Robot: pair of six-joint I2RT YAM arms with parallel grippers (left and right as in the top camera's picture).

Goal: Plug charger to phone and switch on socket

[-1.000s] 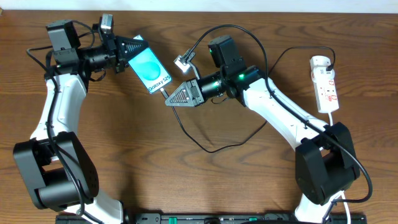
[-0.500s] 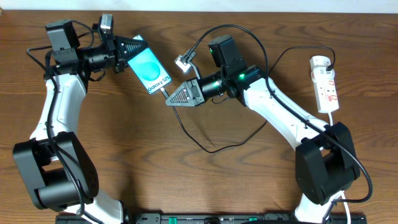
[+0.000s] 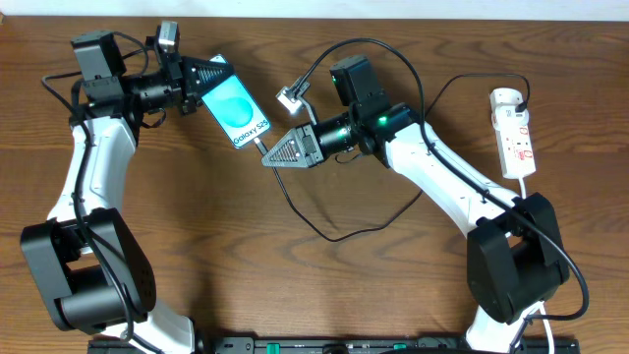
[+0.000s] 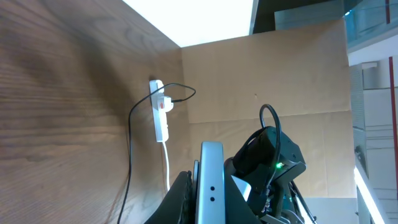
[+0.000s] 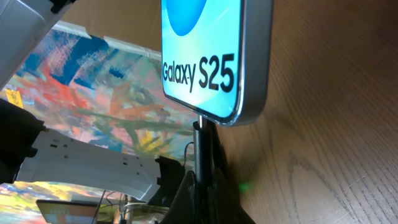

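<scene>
Overhead: phone [image 3: 236, 110] is clamped by left gripper [image 3: 214, 77], charger [image 3: 329, 236] plug is pinched by right gripper [image 3: 267, 157] at the phone's lower edge; socket [image 3: 515, 133] is seen well apart, far right

phone [image 3: 236, 112] left, socket [image 3: 514, 136] far right
</scene>
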